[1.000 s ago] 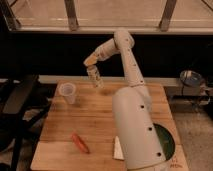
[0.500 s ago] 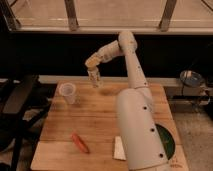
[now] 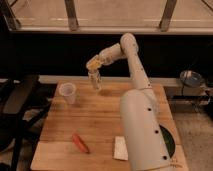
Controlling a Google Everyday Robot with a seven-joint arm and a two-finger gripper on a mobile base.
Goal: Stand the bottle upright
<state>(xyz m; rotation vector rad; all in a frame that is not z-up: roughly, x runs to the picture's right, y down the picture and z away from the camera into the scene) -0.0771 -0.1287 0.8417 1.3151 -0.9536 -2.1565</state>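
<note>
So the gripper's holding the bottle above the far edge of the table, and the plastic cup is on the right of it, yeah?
Not quite. In the camera view the plastic cup stands left of the bottle, not right. The gripper does hold the bottle above the table's far edge.

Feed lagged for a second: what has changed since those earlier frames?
The gripper, carrying the bottle near-upright, has drifted slightly right and a little lower over the table's far edge. The cup, orange object and white block stayed put.

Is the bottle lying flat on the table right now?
No: the bottle hangs nearly upright under the gripper, near the table's far edge, right of the cup.
</note>
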